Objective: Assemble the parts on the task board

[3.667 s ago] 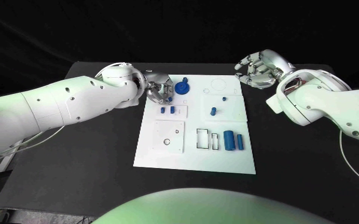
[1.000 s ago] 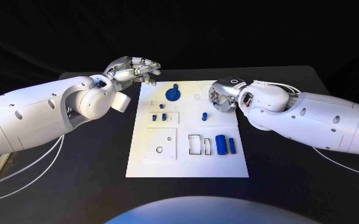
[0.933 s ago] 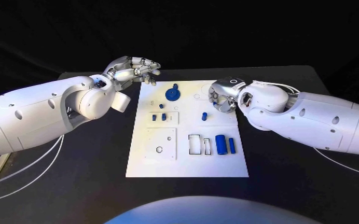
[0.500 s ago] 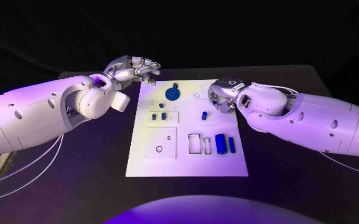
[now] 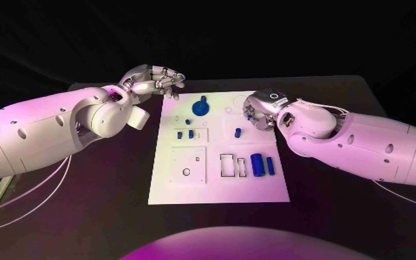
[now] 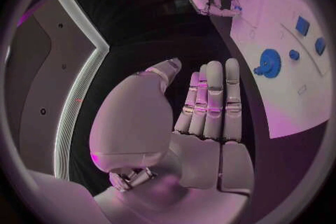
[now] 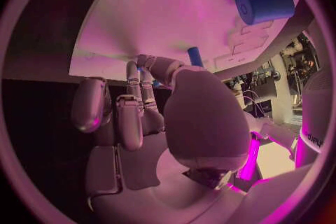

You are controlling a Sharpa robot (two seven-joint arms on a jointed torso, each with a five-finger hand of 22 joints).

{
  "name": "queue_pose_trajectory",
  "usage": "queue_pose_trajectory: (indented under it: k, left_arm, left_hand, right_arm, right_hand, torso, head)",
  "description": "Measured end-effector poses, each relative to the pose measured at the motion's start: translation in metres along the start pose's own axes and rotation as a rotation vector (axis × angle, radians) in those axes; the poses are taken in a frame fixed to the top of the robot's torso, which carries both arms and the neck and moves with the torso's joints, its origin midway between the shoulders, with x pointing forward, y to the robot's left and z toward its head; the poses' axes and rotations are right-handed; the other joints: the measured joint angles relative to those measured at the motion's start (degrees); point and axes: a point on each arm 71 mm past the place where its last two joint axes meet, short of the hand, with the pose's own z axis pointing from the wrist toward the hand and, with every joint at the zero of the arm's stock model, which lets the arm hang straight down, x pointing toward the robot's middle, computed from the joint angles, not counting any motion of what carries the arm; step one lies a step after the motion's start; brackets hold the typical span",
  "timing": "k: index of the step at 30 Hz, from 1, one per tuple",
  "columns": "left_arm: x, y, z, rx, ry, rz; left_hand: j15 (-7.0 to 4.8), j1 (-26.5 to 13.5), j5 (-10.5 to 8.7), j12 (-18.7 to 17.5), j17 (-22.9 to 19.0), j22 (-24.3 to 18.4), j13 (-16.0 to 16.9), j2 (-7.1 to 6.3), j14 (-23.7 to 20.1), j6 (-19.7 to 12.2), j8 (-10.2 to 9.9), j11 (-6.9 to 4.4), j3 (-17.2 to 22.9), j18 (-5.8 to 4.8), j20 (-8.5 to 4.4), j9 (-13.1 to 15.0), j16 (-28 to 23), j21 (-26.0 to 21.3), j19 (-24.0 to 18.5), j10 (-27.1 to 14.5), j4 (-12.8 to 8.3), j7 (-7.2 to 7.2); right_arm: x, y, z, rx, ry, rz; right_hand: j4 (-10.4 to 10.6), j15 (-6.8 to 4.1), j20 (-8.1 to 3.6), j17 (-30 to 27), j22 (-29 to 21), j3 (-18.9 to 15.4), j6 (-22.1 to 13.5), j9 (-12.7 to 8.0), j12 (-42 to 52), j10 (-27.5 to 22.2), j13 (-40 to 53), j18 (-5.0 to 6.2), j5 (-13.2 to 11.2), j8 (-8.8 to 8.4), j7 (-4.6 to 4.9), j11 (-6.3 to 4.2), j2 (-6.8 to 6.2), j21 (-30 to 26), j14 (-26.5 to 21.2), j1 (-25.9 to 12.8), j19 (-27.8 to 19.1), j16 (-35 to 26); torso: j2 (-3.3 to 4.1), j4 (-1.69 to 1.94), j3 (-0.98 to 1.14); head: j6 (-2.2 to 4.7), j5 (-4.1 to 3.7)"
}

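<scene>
Black tabletop [image 5: 347, 100] under me, darkness beyond its far edge, and the flat white rectangular task board [image 5: 260, 189] lies in the middle between my two arms.

What I can't make out comes first. My right hand [image 5: 258, 114] hangs over the board's right edge near the far end, fingers curled downward, and my own wrist and forearm cover most of it from above. From my right wrist I see the fingers bent inward beside the thumb, with a short blue peg [image 7: 195, 56] just past the fingertips. Whether I am touching or pinching that peg, I cannot tell.

Now the parts. On the board's far end sits a round blue toothed disc with a knob [image 5: 200, 108]. Nearer, two small blue blocks [image 5: 184, 134] stand side by side in a raised white square. A small blue pin [image 5: 237, 132] stands near the middle of the board. Toward the near right lie a thick blue cylinder [image 5: 257, 164] and a thinner blue cylinder [image 5: 270, 165] just beside it, next to two dark rectangular slots [image 5: 233, 165]. A white square plate with small holes [image 5: 188, 165] takes the near left.

My left hand [image 5: 158, 83] is raised off the board's far left corner, over the tabletop. From my left wrist the fingers [image 6: 212, 98] lie straight and close together, thumb alongside, holding nothing.
</scene>
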Motion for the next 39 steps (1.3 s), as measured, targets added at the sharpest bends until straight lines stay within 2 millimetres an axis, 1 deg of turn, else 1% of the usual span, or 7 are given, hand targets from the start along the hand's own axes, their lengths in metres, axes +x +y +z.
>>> queue_pose_trajectory:
  k: [10,15,19,24,28,32,39]
  left_arm:
    - [-0.002,0.001,0.000,-0.005,-0.003,0.018]
    - [-0.004,0.001,0.000,-0.008,-0.006,0.023]
    - [-0.004,0.002,0.000,-0.010,-0.008,0.025]
    - [-0.004,0.002,0.000,-0.011,-0.008,0.025]
    - [-0.004,0.002,0.001,-0.012,-0.010,0.022]
    - [-0.003,0.003,0.002,-0.012,-0.011,0.016]
    - [0.000,0.003,0.005,-0.012,-0.010,0.003]
  left_hand:
    - [0.00,0.0,0.00,-0.5,0.0,-0.1,-0.1,0.00,0.0,-0.3,-0.3,0.22,-0.3,0.00,0.21,0.0,0.0,0.0,0.2,-0.2,0.2,0.30]
    - [0.00,0.0,0.00,-0.5,0.0,-0.1,-0.1,0.00,0.0,-0.3,-0.3,0.22,-0.4,0.00,0.21,0.0,0.0,0.0,0.2,-0.2,0.4,0.30]
    - [0.00,0.0,0.00,-0.5,0.0,-0.1,-0.1,0.00,0.0,-0.3,-0.3,0.22,-0.4,0.00,0.21,0.0,0.0,0.0,0.2,-0.2,0.4,0.30]
    - [0.00,0.0,0.00,-0.7,0.0,-0.2,-0.1,0.00,0.0,-0.4,-0.3,0.22,-0.4,0.00,0.21,0.0,0.0,0.0,0.2,-0.2,0.4,0.18]
    - [0.00,0.0,0.41,-0.8,0.0,-0.2,-0.1,0.00,0.0,-0.5,-0.3,0.22,-0.4,0.00,0.21,0.0,0.0,0.0,0.2,-0.2,0.4,0.09]
    - [0.00,0.0,0.41,-0.8,0.0,-0.2,-0.1,0.00,0.0,-0.5,-0.3,0.22,-0.4,0.00,0.21,0.1,0.0,0.0,0.2,-0.2,0.4,0.09]
    - [0.00,0.0,0.41,-0.8,0.0,-0.2,-0.1,0.00,0.0,-0.5,-0.3,0.22,-0.4,0.00,0.21,0.1,0.0,0.0,0.2,-0.2,0.4,0.10]
  right_arm:
    - [-0.020,-0.011,-0.013,0.030,-0.070,0.043]
    - [-0.032,-0.010,-0.021,0.027,-0.097,0.076]
    - [-0.039,-0.002,-0.027,0.009,-0.113,0.106]
    - [-0.045,0.023,-0.028,-0.046,-0.127,0.148]
    - [-0.049,0.048,-0.023,-0.102,-0.132,0.176]
    - [-0.047,0.070,-0.019,-0.150,-0.126,0.196]
    - [-0.027,0.106,-0.014,-0.224,-0.080,0.251]
  right_hand:
    - [-0.1,-0.21,0.00,0.0,0.0,0.4,0.0,0.4,0.0,0.1,1.2,0.06,-0.8,-0.05,0.00,0.09,0.22,0.0,0.2,-0.2,0.0,0.0]
    - [-0.1,-0.21,0.00,0.0,0.0,0.4,0.0,0.4,0.0,0.1,1.2,0.08,-0.8,-0.08,0.00,0.09,0.22,0.2,0.2,-0.2,0.0,0.0]
    - [-0.1,-0.20,0.00,0.0,0.0,0.4,0.0,0.4,0.0,0.1,1.2,0.09,-0.8,-0.18,0.00,0.09,0.22,0.2,0.2,-0.2,0.0,0.0]
    - [-0.1,-0.20,0.00,0.0,0.0,0.4,0.0,0.3,0.0,0.1,1.3,0.10,-0.9,0.05,-0.01,0.09,0.21,0.2,0.2,-0.2,0.0,0.0]
    - [-0.1,-0.20,0.00,0.0,0.0,0.4,0.0,0.4,0.0,0.1,1.3,0.10,-0.9,0.05,-0.01,0.08,0.21,0.2,0.2,-0.2,0.0,0.0]
    - [-0.2,-0.20,0.00,0.0,0.0,0.5,-0.1,0.4,-0.1,0.1,1.3,0.10,-1.0,0.05,-0.08,0.08,0.20,0.2,0.2,-0.2,0.0,0.0]
    - [-0.2,-0.20,0.00,0.0,0.0,0.5,-0.1,0.4,-0.2,0.1,1.3,0.10,-1.1,0.05,-0.08,0.08,0.19,0.2,0.2,-0.2,0.0,0.0]
  torso:
    - [-0.04,-0.01,-0.06]
    - [-0.10,-0.08,-0.09]
    - [-0.10,-0.08,-0.09]
    - [-0.08,-0.07,-0.06]
    - [-0.03,-0.05,-0.04]
    - [-0.03,-0.01,-0.07]
    - [0.02,0.04,-0.14]
  head:
    - [0.14,0.15]
    - [0.28,0.19]
    - [0.47,0.16]
    - [0.70,0.44]
    - [0.73,1.08]
    - [0.54,2.13]
    - [0.18,4.16]
